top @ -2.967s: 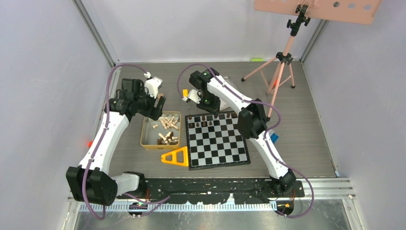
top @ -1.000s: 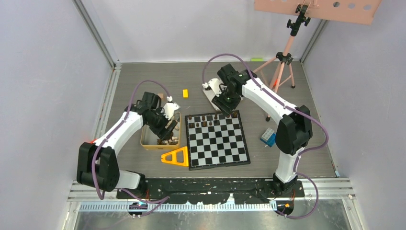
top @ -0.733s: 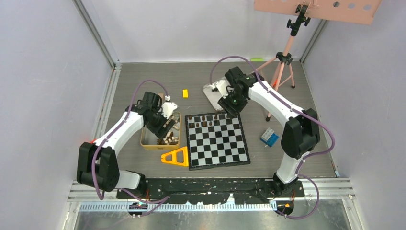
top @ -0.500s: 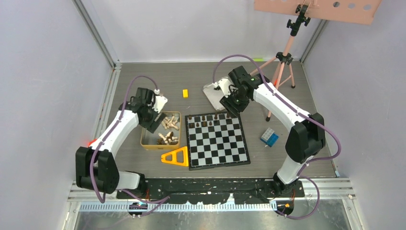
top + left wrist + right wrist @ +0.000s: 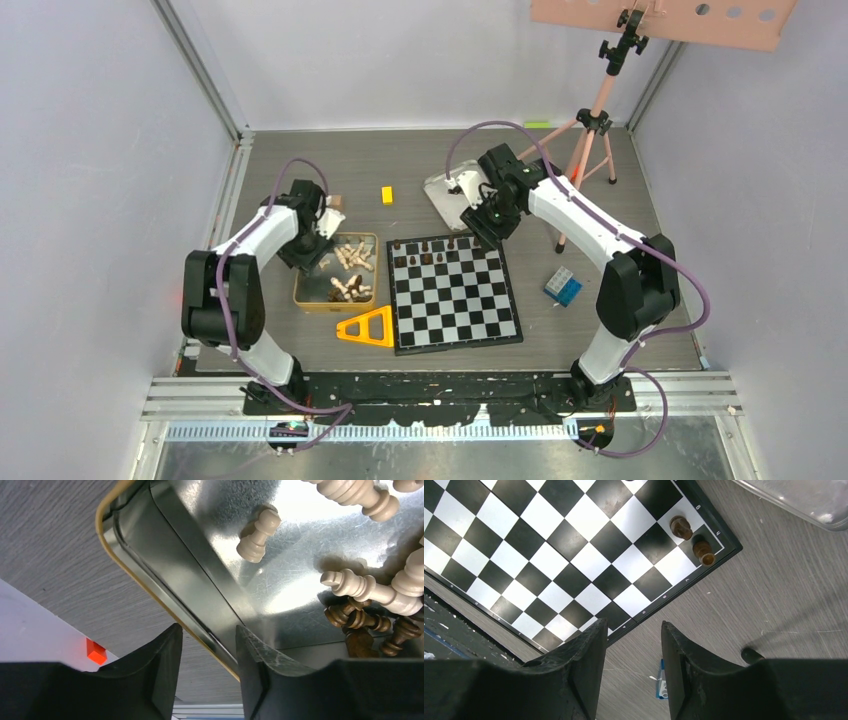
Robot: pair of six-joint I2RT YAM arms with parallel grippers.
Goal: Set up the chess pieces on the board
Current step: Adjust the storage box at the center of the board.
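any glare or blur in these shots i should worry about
Left wrist: glare whitens the shiny floor of the tin near the pale chess pieces, which cast soft shadows; the jaws are dark and blurred. Right wrist: the board is sharp and evenly lit, jaws soft. Top external: even light, but chess pieces too small to read.

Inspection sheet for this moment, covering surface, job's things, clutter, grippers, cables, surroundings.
Surface: grey wood-grain table.
Job's things: board flat; chess pieces mostly in gold tin, few dark ones on far row.
Clutter: yellow block, orange triangle, silver lid, blue item, brown cube.
Grippers: left gripper open at tin's rim; right gripper open, empty, over board's edge.
Cables: purple cables loop above both arms.
Surroundings: tripod, plain walls.
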